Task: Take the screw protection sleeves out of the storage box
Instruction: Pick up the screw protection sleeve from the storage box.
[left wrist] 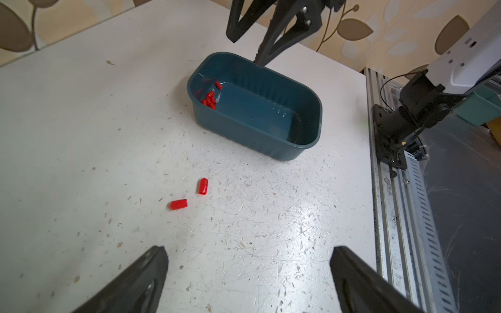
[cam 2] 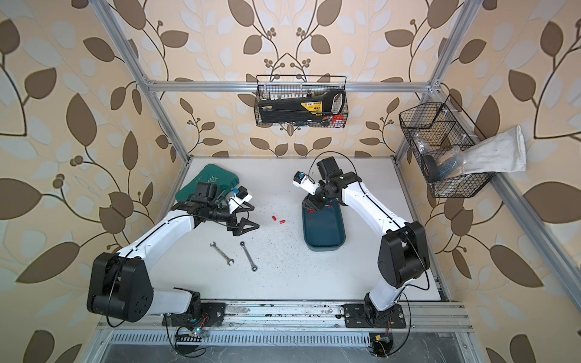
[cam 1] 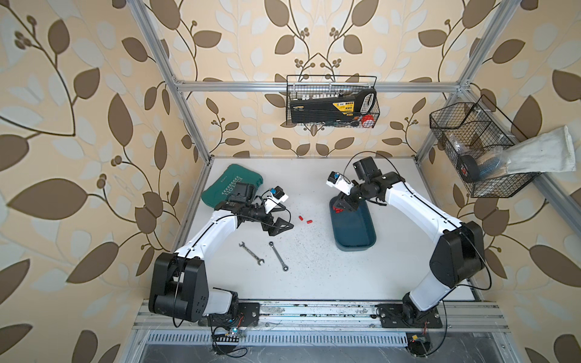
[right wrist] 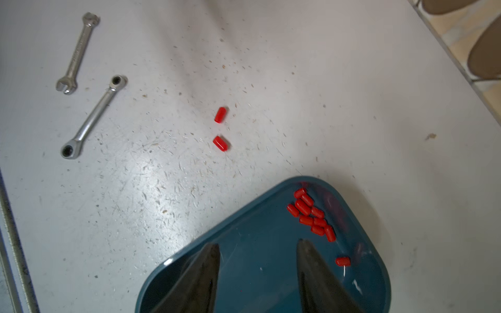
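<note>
The right jaws are hanging over the far end of the storage box, standing apart with nothing between them. Most of the screw protection sleeves are sitting bunched up in the box's far corner, just beside the tips, and a single sleeve is lying a little apart from the bunch on the box floor. Two loose sleeves are lying out on the tabletop, near each other but not touching, between the box and the left jaws. The left jaws are spread wide and gripping nothing, hovering over the tabletop. Two wrenches are lying closer to the arm bases, and a green case is sitting behind the left arm.
</note>
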`<control>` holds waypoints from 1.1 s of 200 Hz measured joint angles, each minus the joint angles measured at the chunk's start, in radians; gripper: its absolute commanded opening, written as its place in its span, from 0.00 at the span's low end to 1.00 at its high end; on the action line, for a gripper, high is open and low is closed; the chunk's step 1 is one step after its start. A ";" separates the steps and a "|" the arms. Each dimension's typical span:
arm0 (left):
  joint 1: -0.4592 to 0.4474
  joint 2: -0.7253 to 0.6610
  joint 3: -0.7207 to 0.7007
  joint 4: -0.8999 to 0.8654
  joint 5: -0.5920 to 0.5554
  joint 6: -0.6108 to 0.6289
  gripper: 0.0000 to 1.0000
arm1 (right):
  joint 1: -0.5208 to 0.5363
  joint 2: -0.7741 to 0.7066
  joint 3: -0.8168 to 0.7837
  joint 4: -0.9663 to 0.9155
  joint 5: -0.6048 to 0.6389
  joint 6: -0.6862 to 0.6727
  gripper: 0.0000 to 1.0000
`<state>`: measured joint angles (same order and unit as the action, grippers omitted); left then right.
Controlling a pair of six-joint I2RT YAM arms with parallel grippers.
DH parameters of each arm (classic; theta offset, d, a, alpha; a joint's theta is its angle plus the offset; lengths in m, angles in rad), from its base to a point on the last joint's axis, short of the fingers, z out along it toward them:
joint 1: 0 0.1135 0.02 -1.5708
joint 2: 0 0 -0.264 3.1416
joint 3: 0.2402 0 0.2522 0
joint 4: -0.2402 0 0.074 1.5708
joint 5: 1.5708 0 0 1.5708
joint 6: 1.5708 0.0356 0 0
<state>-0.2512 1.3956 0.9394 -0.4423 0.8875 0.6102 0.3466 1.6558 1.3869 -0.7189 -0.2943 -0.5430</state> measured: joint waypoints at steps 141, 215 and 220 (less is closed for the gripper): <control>-0.056 0.043 -0.008 0.066 -0.024 -0.016 0.99 | -0.013 0.186 -0.186 0.336 0.459 0.132 0.34; -0.056 0.042 -0.008 0.062 -0.033 -0.012 0.99 | 0.018 0.263 -0.186 0.396 0.587 0.232 0.37; -0.056 0.042 -0.009 0.062 -0.034 -0.012 0.99 | 0.018 0.265 -0.186 0.396 0.593 0.237 0.37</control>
<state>-0.3077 1.4380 0.9306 -0.3805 0.8539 0.5983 0.3645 1.9205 1.2007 -0.3233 0.2985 -0.3061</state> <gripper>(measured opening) 0.987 0.369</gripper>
